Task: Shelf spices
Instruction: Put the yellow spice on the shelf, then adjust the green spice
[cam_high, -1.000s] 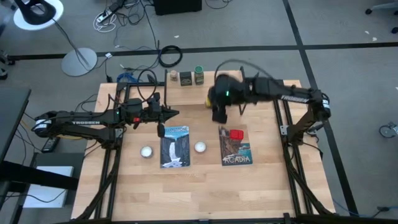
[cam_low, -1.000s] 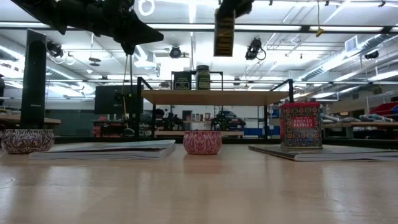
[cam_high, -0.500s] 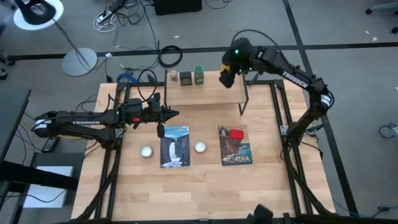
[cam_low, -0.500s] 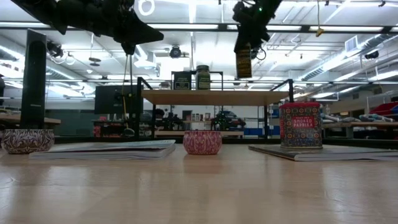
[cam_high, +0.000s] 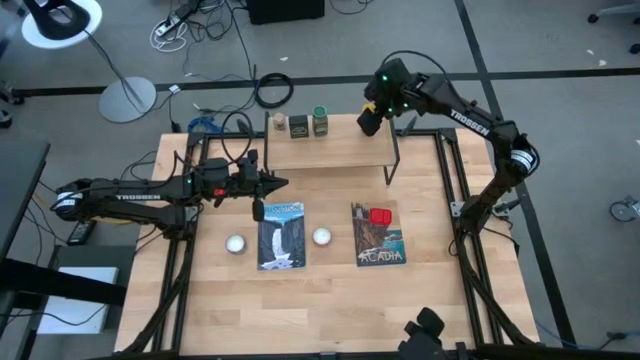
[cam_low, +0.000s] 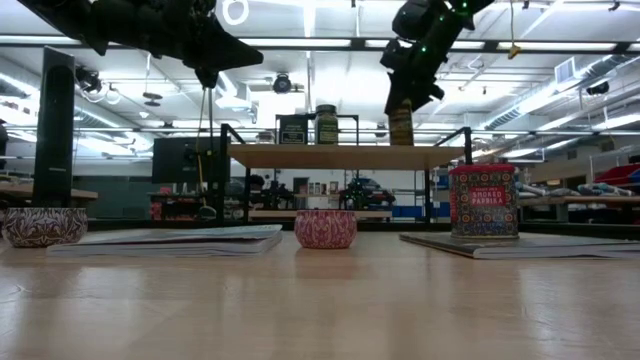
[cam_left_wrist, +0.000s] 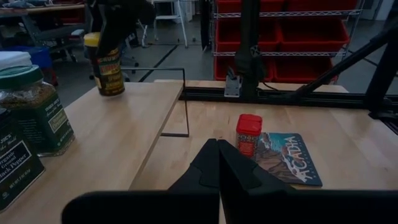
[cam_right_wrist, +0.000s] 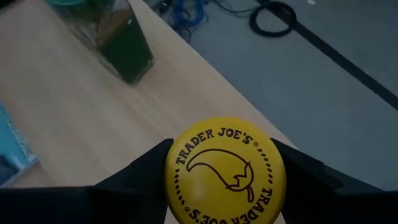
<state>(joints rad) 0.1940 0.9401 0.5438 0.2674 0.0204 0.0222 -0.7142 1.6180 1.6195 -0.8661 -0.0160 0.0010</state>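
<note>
Over shelf (cam_high: 330, 150), right end effector (cam_high: 368, 118) clamps yellow-capped jar (cam_left_wrist: 107, 62); left end effector (cam_high: 262, 183) closed.

Grey carpet floor (cam_high: 560, 40) is seen all round the wooden table (cam_high: 330, 300), crossed by dark tape lines, with cables (cam_high: 200, 25) strewn at the far side. A white floor lamp (cam_high: 125, 95) is stood at the far left. Beyond, red storage bins (cam_left_wrist: 298, 34) are racked, and ceiling strip lights (cam_low: 300, 42) are lit.

High: looking straight down over counter (cam_high: 330, 300) | Low: looking level across counter | Left wrist: facing shelf (cam_left_wrist: 118, 130), mid-range | Right wrist: sitting close above yellow-capped jar (cam_right_wrist: 225, 168) | Shared: shelf showing in all views
</note>
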